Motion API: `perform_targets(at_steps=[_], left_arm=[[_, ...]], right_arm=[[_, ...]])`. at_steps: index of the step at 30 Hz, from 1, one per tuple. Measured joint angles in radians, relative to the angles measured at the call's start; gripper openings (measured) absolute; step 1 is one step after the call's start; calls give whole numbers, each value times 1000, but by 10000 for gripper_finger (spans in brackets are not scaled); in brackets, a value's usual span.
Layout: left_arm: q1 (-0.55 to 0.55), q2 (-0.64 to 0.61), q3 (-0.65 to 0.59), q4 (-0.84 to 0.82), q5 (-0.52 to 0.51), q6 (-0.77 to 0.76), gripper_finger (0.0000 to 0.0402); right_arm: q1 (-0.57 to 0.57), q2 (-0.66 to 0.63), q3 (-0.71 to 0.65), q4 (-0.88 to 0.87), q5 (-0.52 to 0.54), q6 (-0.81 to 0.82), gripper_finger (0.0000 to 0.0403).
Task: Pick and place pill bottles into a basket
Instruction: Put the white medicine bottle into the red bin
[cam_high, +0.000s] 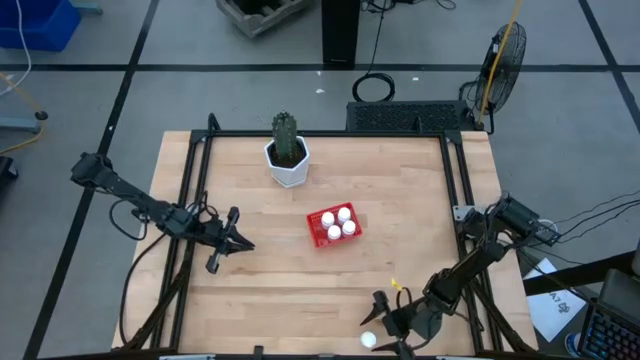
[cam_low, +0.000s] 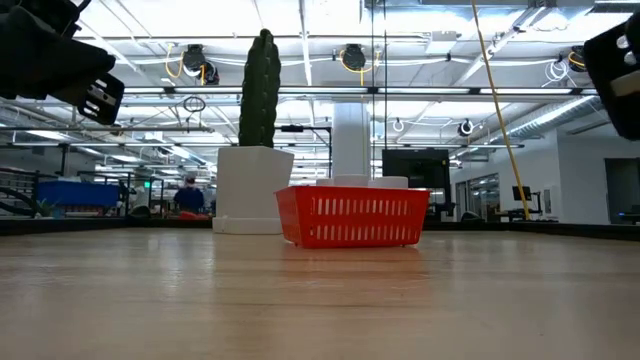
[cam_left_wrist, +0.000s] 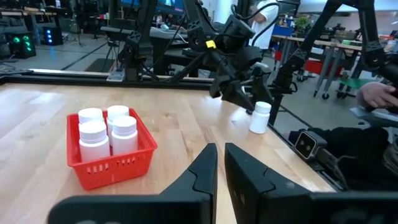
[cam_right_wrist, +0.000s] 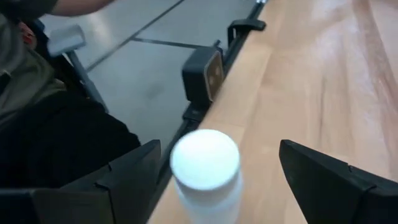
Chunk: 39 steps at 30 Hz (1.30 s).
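Observation:
The red basket (cam_high: 332, 226) stands mid-table with several white pill bottles (cam_left_wrist: 107, 129) upright in it; it also shows in the low view (cam_low: 352, 217). One more white pill bottle (cam_high: 369, 340) stands upright on its base at the table's near edge. My right gripper (cam_right_wrist: 219, 149) is open. Its fingers stand on either side of this bottle (cam_right_wrist: 205, 171) without touching it. My left gripper (cam_high: 235, 243) is shut and empty, left of the basket and above the table. Its fingers (cam_left_wrist: 205, 171) point toward the basket and the lone bottle (cam_left_wrist: 260, 117).
A white faceted pot with a green cactus (cam_high: 288, 155) stands behind the basket, toward the far edge. A small camera (cam_right_wrist: 202, 74) is clamped to the table's near edge by the lone bottle. A seated person (cam_left_wrist: 373, 93) is just beyond that edge.

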Motion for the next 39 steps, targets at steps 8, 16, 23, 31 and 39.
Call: perform_targets(at_steps=[8,16,23,31,39], left_arm=[[0,0,0,-2,0,-10,35],[0,0,0,-10,0,-11,35],[0,0,0,-26,-15,-21,35],[0,0,0,-29,-18,-21,35],[0,0,0,-31,-18,-19,35]], right_arm=[[11,-1,0,-25,33,1,318],[12,-1,0,-25,53,-6,318],[12,-1,0,-25,53,-7,308],[12,-1,0,-25,50,-1,264],[12,-1,0,-1,49,0,252]])
